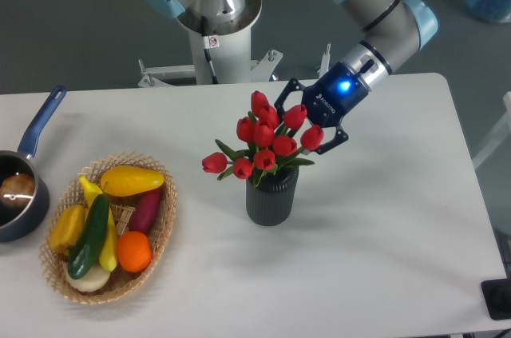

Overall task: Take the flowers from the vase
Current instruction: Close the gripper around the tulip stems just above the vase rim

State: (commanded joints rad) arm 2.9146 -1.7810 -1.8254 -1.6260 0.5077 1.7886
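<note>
The flowers [259, 140], red tulip buds with green leaves, stand in the dark grey ribbed vase [271, 196] at the middle of the table. My gripper [309, 120] reaches in from the upper right and is open. Its two dark fingers [285, 93] straddle the right-hand buds of the bunch, one behind and one in front. The lower ends of the stems are hidden inside the vase.
A woven basket [156, 248] with peppers, a cucumber, an orange and other produce lies at the front left. A dark pan with a blue handle [38, 128] sits at the left table edge. The robot's base [215, 10] stands behind the table.
</note>
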